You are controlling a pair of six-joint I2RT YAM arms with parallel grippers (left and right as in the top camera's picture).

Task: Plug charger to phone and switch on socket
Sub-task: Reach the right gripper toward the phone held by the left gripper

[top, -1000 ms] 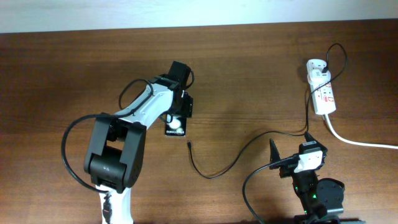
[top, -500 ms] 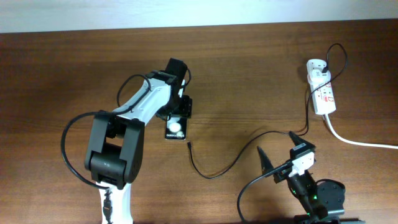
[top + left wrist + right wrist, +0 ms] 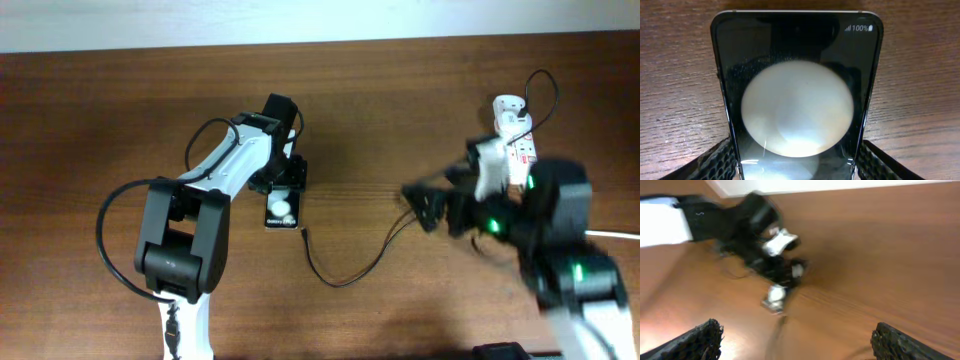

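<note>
Phone [image 3: 282,207] — flat on the table [image 3: 120,90], left of centre. The left tool [image 3: 286,180] is clenched on it, with fingers [image 3: 722,160] against both long edges. Charger [image 3: 340,282] — its plug tip lies loose on the table just beside the phone's near corner, and the cable loops away to the right. Right tool [image 3: 428,205] — blurred, jaws spread wide and holding nothing, over the cable's right stretch and well apart from the phone. Socket [image 3: 512,125] — far right, partly behind the right arm.

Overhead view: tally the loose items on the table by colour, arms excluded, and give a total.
Black: 2 (phone, charger cable)
White: 1 (power strip)
Total: 3
</note>
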